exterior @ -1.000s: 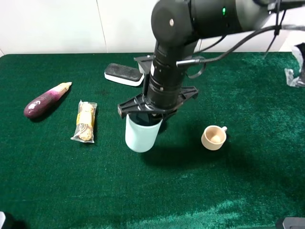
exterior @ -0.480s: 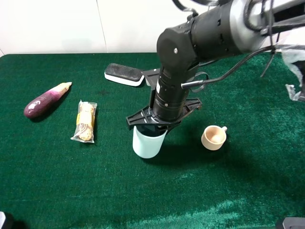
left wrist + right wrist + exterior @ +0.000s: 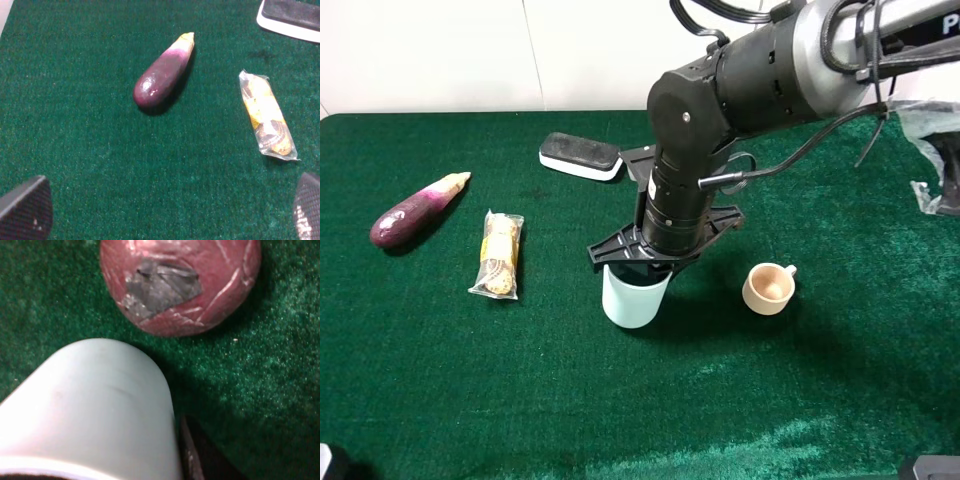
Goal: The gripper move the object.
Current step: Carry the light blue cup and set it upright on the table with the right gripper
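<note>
Your right gripper [image 3: 638, 264] clamps the pale blue tumbler [image 3: 634, 300] by its rim, between snack packet [image 3: 498, 256] and cream cup [image 3: 767, 288]. Dark green felt surface [image 3: 470, 400]; plain white wall [image 3: 430, 50] behind. Eggplant [image 3: 415, 210] lies far left.

tumbler [image 3: 633, 302] pale blue | cup [image 3: 767, 288] cream | eggplant [image 3: 415, 210] purple | cloth [image 3: 470, 390] dk green | R claw [image 3: 646, 262] blk

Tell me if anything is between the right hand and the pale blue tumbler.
Nothing visible is. The right hand is closed on the tumbler at its rim, and the small cream cup stands apart from both.
</note>
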Controlling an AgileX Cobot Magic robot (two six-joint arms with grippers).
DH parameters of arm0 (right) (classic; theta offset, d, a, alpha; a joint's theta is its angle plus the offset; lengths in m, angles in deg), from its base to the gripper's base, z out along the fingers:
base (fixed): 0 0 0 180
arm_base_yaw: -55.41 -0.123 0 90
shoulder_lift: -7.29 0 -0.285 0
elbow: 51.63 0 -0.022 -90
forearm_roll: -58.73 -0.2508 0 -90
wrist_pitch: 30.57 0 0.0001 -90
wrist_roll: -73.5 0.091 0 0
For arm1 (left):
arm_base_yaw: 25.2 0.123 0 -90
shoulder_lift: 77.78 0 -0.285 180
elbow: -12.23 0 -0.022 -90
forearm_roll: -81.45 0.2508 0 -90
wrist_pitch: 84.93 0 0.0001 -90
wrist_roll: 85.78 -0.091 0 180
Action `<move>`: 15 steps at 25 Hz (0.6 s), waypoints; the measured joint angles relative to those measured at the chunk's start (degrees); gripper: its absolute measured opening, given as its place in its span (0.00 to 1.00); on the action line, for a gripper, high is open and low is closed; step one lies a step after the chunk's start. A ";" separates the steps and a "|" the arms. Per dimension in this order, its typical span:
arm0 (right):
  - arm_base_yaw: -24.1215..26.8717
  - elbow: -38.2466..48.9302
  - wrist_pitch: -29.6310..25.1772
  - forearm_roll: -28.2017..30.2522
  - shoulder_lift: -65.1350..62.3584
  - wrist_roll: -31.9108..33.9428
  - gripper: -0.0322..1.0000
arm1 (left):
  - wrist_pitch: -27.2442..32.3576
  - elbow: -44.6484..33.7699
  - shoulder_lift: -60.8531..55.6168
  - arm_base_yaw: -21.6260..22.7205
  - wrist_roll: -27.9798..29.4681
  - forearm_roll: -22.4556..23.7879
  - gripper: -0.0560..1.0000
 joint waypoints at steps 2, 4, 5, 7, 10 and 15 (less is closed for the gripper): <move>0.00 0.00 -0.34 0.00 0.00 0.05 0.05 | 0.00 0.00 0.00 0.00 0.00 0.00 0.98; 0.00 0.00 -0.84 0.00 0.00 0.10 0.05 | 0.00 0.00 0.00 0.00 0.00 0.00 0.98; 0.00 0.00 -1.07 0.00 0.00 0.10 0.05 | 0.00 0.00 0.00 0.00 0.00 0.00 0.98; 0.00 0.00 -1.31 0.00 0.00 0.10 0.05 | 0.00 0.00 0.00 0.00 0.00 0.00 0.98; 0.00 0.00 -1.98 0.00 0.00 0.10 0.05 | 0.00 0.00 0.00 0.00 0.00 0.00 0.98; 0.00 0.00 -2.80 0.01 0.00 0.10 0.14 | 0.00 0.00 0.00 0.00 0.00 0.00 0.98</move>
